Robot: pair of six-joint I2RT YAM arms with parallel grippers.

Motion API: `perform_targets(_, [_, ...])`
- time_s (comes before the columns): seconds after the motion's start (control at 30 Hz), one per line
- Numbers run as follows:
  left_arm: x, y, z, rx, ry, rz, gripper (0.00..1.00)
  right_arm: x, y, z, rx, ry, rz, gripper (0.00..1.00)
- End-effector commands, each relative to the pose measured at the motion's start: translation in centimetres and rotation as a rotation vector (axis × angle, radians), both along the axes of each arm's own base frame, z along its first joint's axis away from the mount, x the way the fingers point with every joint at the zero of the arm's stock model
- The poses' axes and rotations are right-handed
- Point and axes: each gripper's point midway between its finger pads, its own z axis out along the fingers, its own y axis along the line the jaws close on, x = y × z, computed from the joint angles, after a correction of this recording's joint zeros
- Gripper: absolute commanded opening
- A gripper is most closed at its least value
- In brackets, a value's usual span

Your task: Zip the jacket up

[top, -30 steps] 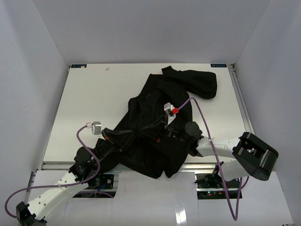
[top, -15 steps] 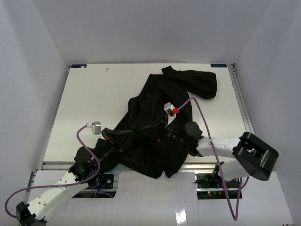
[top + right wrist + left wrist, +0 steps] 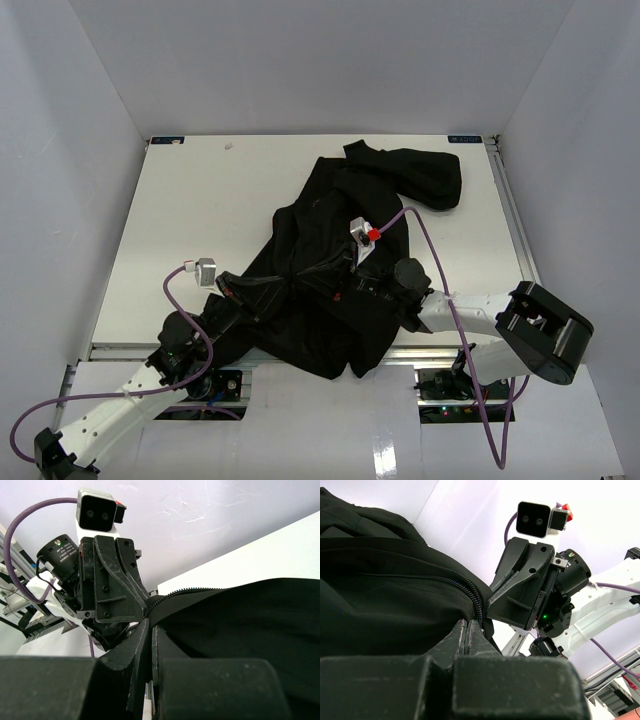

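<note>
Clearly left tool [image 3: 468, 624] and right tool [image 3: 150, 626] clench the jacket [image 3: 320, 315]; overhead, dark folds perhaps hide their tips.

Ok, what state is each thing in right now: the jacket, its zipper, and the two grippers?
left gripper: shut, pinching the jacket at its zipper teeth.
right gripper: shut, pinching the jacket along its zipper edge.
jacket: spread loosely over the table, not laid flat.
zipper: teeth bare along a free edge at the right gripper, so open there; elsewhere cannot tell.
</note>
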Motion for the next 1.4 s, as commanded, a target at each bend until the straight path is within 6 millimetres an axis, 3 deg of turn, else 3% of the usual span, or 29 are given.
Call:
perform_targets(0.0, [-0.07,0.04,0.81,-0.01,-0.026,0.0,0.0,-2.41,-2.63,10.54,0.382,-0.252,0.028,0.08])
perform_targets(1.37, [0.18,0.16,0.61,0.007,-0.03,0.018,0.0,-1.74,-3.2,10.55,0.378,-0.247,-0.03,0.08])
